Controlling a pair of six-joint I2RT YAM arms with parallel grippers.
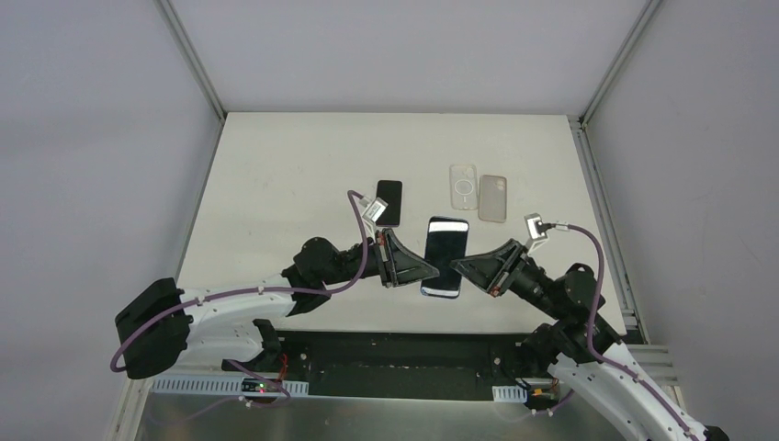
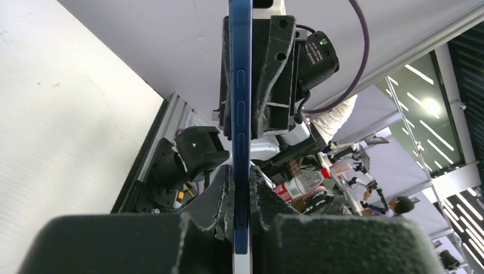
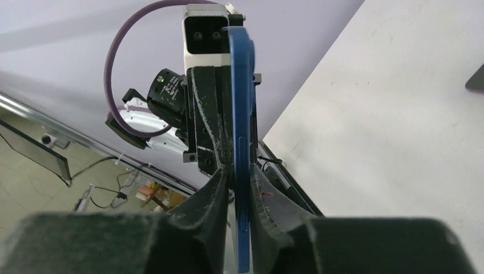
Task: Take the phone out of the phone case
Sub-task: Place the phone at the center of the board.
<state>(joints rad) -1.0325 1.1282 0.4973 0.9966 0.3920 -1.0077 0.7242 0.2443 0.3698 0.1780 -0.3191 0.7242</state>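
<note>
Aloft above white matte table [image 1: 276, 184]: slim dark-screened, blue-edged phone, pinched across its thickness by left gripper [image 1: 428, 269] and right gripper [image 1: 462, 265], both clamped on opposite long edges. Risks: glossy rounded rim slipping from narrow pads; opposed pulls twisting it loose, dropping it.

You have wide bare table [image 1: 276, 175] on the left and along the far edge. Just past the held phone [image 1: 445, 248], a black phone [image 1: 389, 202], a clear case [image 1: 463, 187] and a grey case [image 1: 493, 197] lie in your way, the two cases just beside each other.
</note>
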